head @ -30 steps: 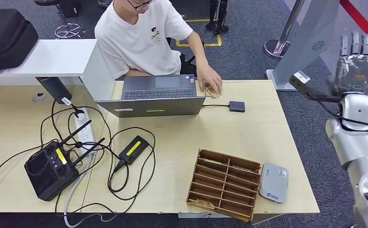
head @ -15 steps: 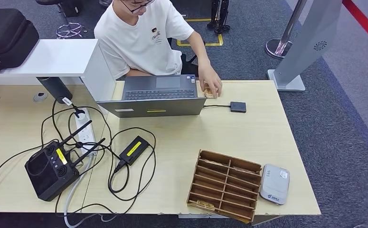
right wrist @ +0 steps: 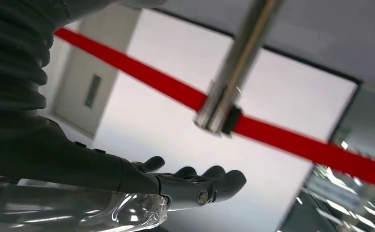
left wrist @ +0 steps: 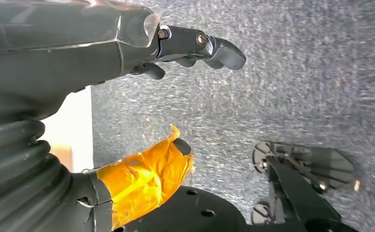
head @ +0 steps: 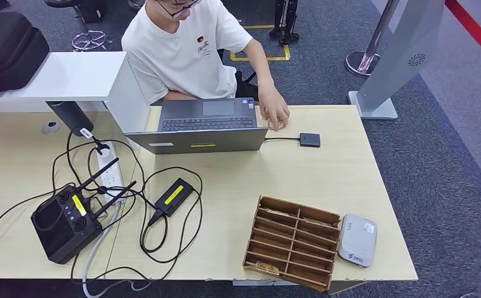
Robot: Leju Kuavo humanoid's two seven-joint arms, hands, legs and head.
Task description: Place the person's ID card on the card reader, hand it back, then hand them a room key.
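open laptop [head: 203,127] at desk's far edge, black controller [head: 64,217] with antennas amid tangled cables [head: 144,205] on the left, wooden slotted organizer [head: 292,241] near front edge, black case [head: 8,46] on white shelf

Left hand [left wrist: 142,48]: dark grey glossy shell, black ribbed cover at the wrist, dark fingers [left wrist: 224,50] with rounded tips and small silver screws at the hinges; thumb [left wrist: 146,176] wrapped in crumpled orange tape, its dark tip showing. Right hand [right wrist: 127,181]: black ribbed cover, dark matte back, a clear glossy shell along one side, dark rounded fingers [right wrist: 224,181] with one silver screw. Person [head: 185,46]: white short-sleeved T-shirt with a small dark chest print, dark-rimmed glasses.
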